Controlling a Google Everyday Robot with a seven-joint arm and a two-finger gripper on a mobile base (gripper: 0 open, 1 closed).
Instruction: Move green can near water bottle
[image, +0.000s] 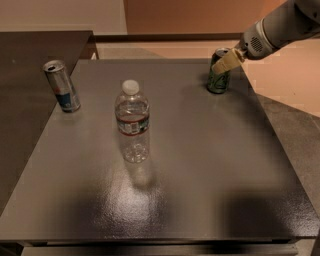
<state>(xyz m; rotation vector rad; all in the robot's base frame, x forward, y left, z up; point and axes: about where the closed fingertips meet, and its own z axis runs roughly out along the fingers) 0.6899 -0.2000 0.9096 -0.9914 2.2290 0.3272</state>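
Observation:
The green can (219, 80) stands upright near the far right edge of the dark table (200, 165). My gripper (221, 63) reaches in from the upper right and sits at the can's upper part, its pale tip lying across the can's front. The water bottle (133, 122), clear with a white cap and a dark label band, stands upright left of the table's middle, well apart from the can.
A slim silver-and-blue can (62, 86) stands at the table's far left edge. A second dark surface (30, 55) adjoins the table on the left. The table's right edge drops to the floor (295, 120).

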